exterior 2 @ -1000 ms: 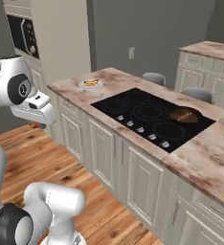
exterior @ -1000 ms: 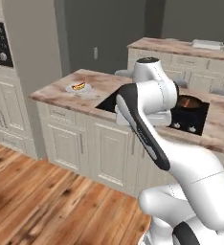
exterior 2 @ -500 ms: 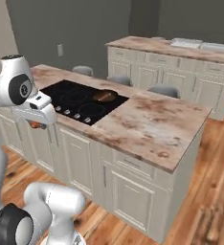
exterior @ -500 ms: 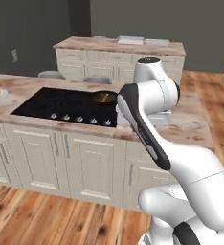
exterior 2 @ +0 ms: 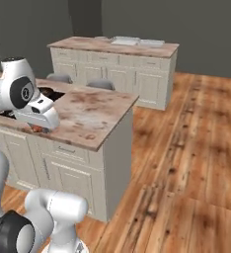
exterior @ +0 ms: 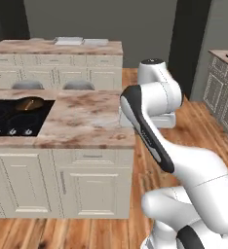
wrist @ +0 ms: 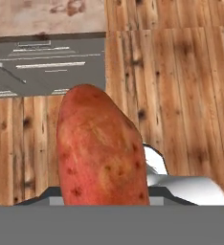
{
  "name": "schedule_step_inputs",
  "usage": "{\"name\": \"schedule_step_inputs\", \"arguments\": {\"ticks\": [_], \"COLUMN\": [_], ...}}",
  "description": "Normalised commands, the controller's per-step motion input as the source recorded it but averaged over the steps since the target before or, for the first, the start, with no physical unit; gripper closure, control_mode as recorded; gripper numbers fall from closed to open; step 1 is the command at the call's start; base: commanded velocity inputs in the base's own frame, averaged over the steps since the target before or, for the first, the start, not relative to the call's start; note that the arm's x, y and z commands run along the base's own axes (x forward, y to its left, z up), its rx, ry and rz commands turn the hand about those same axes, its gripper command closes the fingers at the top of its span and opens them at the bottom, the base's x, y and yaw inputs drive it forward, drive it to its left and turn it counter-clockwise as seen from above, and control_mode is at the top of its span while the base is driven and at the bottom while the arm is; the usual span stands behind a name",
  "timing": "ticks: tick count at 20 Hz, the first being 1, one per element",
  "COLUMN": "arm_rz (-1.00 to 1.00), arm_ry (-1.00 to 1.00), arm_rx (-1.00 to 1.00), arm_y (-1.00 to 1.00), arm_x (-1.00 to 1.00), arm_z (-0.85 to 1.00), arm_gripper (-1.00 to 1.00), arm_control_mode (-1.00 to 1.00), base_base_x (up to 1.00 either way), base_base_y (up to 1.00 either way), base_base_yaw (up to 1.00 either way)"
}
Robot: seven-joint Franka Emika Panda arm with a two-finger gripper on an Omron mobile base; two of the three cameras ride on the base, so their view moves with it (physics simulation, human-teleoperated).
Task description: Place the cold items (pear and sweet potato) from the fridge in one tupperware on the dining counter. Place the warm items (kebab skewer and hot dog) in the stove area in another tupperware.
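Note:
A reddish-brown sweet potato (wrist: 100, 153) rises large in the hand view, with wooden floor and the side of a counter behind it. My gripper (exterior 2: 37, 129) is shut on it, and the fingertips are hidden behind it. In the right base view the hand hangs at the front edge of the near island counter (exterior 2: 95, 116), with a bit of the sweet potato (exterior 2: 36, 129) showing under it. Two flat white tupperware (exterior: 69, 41) (exterior 2: 125, 40) lie on the far counter (exterior: 47, 47). The pear, kebab skewer and hot dog are out of view.
A black stove (exterior: 9, 116) with a brown pan (exterior: 28, 103) is set in the near island at the left. Two grey stools (exterior: 27, 85) (exterior: 79, 85) stand behind it. Wooden floor (exterior 2: 186, 148) lies open to the right. Another counter (exterior: 223, 56) stands at the far right.
The whole picture has swung as the base turned: the stove has slid to the left and the far counter and floor have come into view. The sweet potato stays in the gripper.

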Motion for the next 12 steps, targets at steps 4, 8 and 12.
{"name": "schedule_step_inputs", "arguments": {"ticks": [4, 8, 12], "arm_rz": [0.00, 0.00, 0.00], "arm_ry": [0.00, 0.00, 0.00], "arm_rx": [0.00, 0.00, 0.00], "arm_y": [0.00, 0.00, 0.00], "arm_x": [0.00, 0.00, 0.00], "arm_z": [0.00, 0.00, 0.00], "arm_gripper": [1.00, 1.00, 1.00], "arm_control_mode": [1.00, 1.00, 1.00], "base_base_x": [0.01, 0.34, 0.74], "base_base_y": [-1.00, -1.00, -0.97], "base_base_yaw": [-0.30, -0.25, -0.12]}}
